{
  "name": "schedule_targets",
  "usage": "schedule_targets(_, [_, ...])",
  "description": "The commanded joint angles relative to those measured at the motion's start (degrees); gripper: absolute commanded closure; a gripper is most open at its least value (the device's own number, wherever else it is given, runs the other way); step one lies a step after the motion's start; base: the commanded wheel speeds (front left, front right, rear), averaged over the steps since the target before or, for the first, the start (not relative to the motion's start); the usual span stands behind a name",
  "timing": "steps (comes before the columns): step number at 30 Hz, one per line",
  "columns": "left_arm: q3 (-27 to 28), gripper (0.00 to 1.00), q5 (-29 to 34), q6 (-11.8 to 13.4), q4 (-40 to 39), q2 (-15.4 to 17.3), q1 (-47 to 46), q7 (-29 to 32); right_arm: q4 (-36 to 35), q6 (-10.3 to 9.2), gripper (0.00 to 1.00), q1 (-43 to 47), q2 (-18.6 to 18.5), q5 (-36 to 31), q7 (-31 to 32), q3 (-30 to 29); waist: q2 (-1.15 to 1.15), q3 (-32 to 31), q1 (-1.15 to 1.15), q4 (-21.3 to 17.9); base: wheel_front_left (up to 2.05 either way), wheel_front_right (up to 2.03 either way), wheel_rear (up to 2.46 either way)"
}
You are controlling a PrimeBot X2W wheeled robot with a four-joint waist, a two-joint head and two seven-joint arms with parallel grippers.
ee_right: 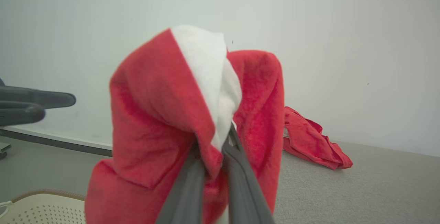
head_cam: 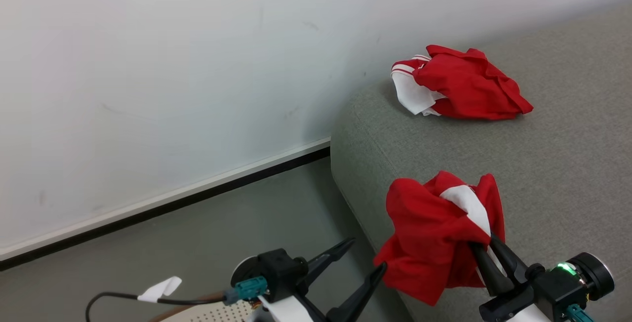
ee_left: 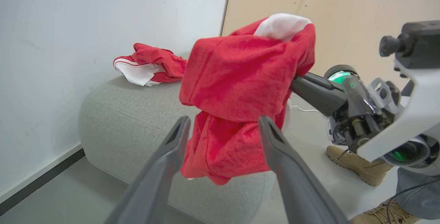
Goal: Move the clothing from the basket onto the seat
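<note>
Two garments in our views. Held garment (head_cam: 434,243) wraps right gripper (head_cam: 486,250) and hides its fingertips. Fingers (ee_right: 187,196) clenched on cloth fold; cloth hangs at seat (head_cam: 568,174) front edge, lower centre-right of head frame, and we cannot tell if it touches. Lying garment (head_cam: 469,90) crumpled on seat, upper right, near white wall (head_cam: 148,65). Left gripper (head_cam: 368,253) spread wide, holding nothing, bottom centre. Basket (head_cam: 212,314) cut off at bottom edge, inside hidden from us. Grey floor (head_cam: 222,223), dark baseboard (head_cam: 197,197). Person's tan boots (ee_left: 357,162) lower right of left wrist frame, one cut off.
</note>
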Motion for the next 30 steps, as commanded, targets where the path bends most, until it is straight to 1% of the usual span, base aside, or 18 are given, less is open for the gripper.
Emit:
schedule_targets(1, [-0.03, 0.0, 0.31, -0.12, 0.3, -0.02, -0.4, -0.47, -0.27, -0.17, 1.0, 0.45, 0.13, -0.14, 0.01, -0.38, 0.0, 0.27, 0.0, 0.15, 0.0, 0.0, 0.0])
schedule_targets(6, [0.16, 0.0, 0.09, 0.18, 0.21, 0.19, -1.1, -0.02, -0.84, -0.17, 1.0, -0.4, 1.13, 0.64, 0.01, -1.54, 0.0, 2.33, 0.0, 0.62, 0.0, 0.0, 0.0])
schedule_targets(8, [0.31, 0.0, 0.69, 0.36, -0.3, 0.53, -2.2, 0.43, -1.42, -0.17, 1.0, -1.41, 1.87, 1.18, 0.01, -2.64, 0.0, 4.7, 0.0, 1.15, 0.0, 0.0, 0.0])
schedule_targets(13, [0.76, 0.0, 2.1, 0.44, -1.88, 1.48, -6.21, 2.28, -2.14, -0.17, 1.0, -5.51, 3.83, 1.83, 0.01, -7.34, 0.0, 13.04, 0.0, 3.43, 0.0, 0.0, 0.0])
schedule_targets(18, [1.49, 0.0, 3.15, 0.06, -3.27, 2.54, -11.21, 3.98, -2.31, -0.17, 1.0, -13.08, 4.21, 0.71, 0.01, -13.76, 0.0, 22.0, 0.0, 6.48, 0.0, 0.0, 0.0])
schedule_targets(22, [2.69, 0.0, 4.38, 0.21, -3.75, 3.68, -14.63, 4.33, -1.37, -0.17, 1.0, -21.01, 2.25, -0.09, 0.0, -18.07, 0.0, 27.73, 0.0, 8.71, 0.0, 0.0, 0.0])
schedule_targets(26, [3.7, 0.0, 4.84, 0.31, -3.8, 4.05, -16.9, 3.79, 1.43, -0.17, 1.0, -30.27, -2.09, -0.23, 0.01, -22.29, 0.0, 31.24, 0.0, 10.74, 0.0, 0.0, 0.0])
schedule_targets(30, [4.11, 0.0, 4.76, 0.38, -3.11, 4.0, -17.43, 2.64, 7.01, -0.17, 1.0, -39.65, -7.86, -1.06, 0.0, -25.35, 0.0, 32.77, 0.0, 12.53, 0.0, 0.0, 0.0])
